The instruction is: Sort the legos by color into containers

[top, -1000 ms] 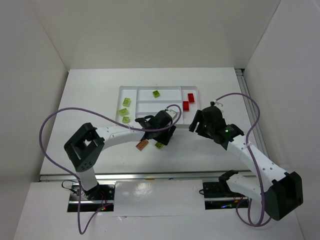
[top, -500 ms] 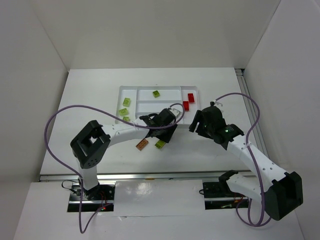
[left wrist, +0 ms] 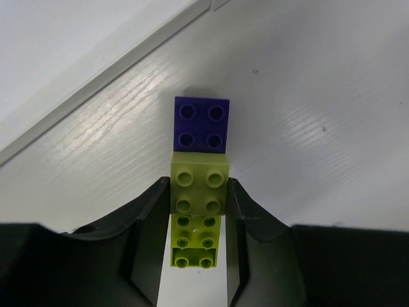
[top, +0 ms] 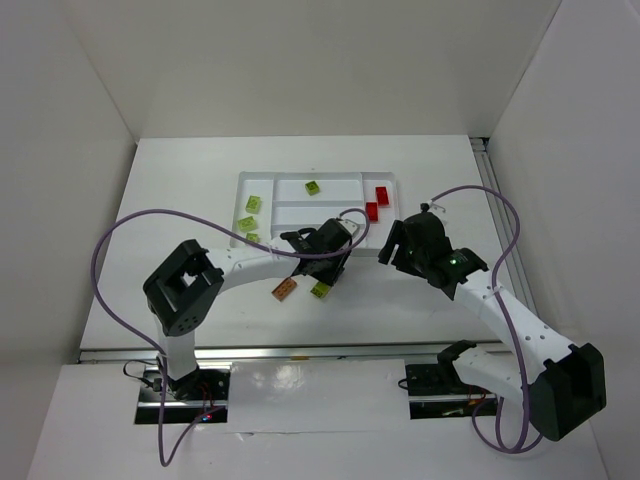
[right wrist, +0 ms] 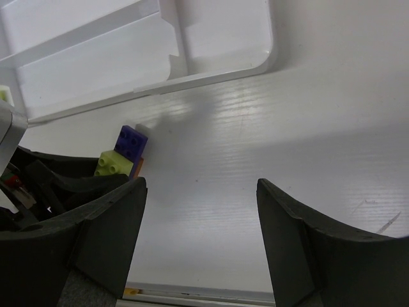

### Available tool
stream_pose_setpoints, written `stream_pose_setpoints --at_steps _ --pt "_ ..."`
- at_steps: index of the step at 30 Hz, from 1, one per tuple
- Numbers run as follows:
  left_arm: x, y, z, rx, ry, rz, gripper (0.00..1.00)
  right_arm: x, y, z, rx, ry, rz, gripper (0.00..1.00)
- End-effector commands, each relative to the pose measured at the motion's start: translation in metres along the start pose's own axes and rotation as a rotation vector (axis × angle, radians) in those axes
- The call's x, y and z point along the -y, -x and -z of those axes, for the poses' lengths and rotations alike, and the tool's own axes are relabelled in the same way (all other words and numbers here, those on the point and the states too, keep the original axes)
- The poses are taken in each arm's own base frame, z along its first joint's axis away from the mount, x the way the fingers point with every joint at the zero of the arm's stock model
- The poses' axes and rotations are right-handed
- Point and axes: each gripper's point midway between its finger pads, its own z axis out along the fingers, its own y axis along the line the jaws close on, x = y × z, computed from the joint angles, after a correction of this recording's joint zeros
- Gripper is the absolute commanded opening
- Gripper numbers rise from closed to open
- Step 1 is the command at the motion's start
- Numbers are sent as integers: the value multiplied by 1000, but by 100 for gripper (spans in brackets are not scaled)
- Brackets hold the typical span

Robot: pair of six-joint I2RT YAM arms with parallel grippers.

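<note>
We log the left arm [top: 250, 265] elbow swung right, left gripper [left wrist: 198, 199] barely shifted. Its jaws are narrow, pinching a lime brick [left wrist: 200, 179] near the tray [top: 290, 213], purple brick [left wrist: 202, 125] just beyond. Right gripper [right wrist: 201, 185] is unmoved, wide, empty. Likely tray-bound.

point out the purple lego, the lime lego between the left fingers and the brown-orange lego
purple lego [left wrist: 202, 124]: left wrist view, middle of its studded top
lime lego [left wrist: 199, 190]: left wrist view, middle of its studded top
brown-orange lego [top: 284, 290]: top external view, centre of its top face
</note>
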Motion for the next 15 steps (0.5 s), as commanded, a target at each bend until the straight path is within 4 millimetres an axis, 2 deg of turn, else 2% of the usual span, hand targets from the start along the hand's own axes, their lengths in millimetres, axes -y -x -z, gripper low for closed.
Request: stream_pose_setpoints --at_steps 1,4,5,6,7,9,10,13,14,15 --pt "0 11 6 32 12 8 25 0 9 3 30 -6 0 77" --pt "4 22 19 47 -2 11 9 0 7 3 17 -5 2 77" --pt "5 22 25 39 -11 1 0 0 7 3 17 -5 2 77" --pt "13 26 30 35 -83 3 0 -2 7 6 17 11 10 77" --pt "9 34 41 45 -125 31 0 -2 1 5 -3 21 12 77" --pt "19 30 56 33 -279 35 0 -7 -1 5 -11 65 42 77" --pt "10 40 73 68 -317 65 0 -19 -3 7 -27 125 52 77" --pt "14 53 108 113 -516 66 0 -34 -8 12 -44 246 82 80" --pt "0 63 121 149 -543 96 0 -47 -5 20 -28 324 97 81" --pt "2 64 132 160 -624 89 0 -51 -3 24 -16 357 119 82"
